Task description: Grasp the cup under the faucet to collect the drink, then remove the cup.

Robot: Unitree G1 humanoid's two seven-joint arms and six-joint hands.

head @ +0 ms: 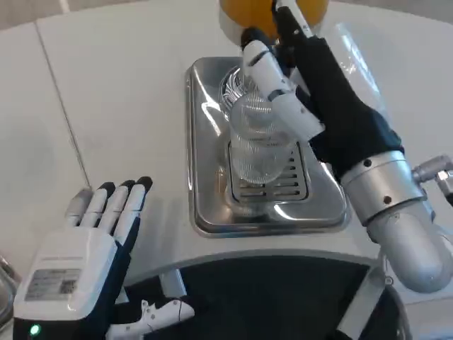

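A clear ribbed plastic cup [256, 145] stands upright on the slotted grate of a steel drip tray [205, 127]. My right hand [311, 92] reaches in from the right, its white fingers [279, 85] well above the cup, its black palm behind it. The fingers are open, not closed around the cup. Directly behind the cup is the orange drink dispenser [244, 10] at the top edge; the faucet itself is hidden by the hand. My left hand [85, 248] is raised over the table at lower left, fingers straight and apart, holding nothing.
The white table [120, 85] stretches left of the tray. The robot's dark body [269, 297] fills the bottom middle. A clear plastic part [357, 57] of the dispenser sits behind my right wrist.
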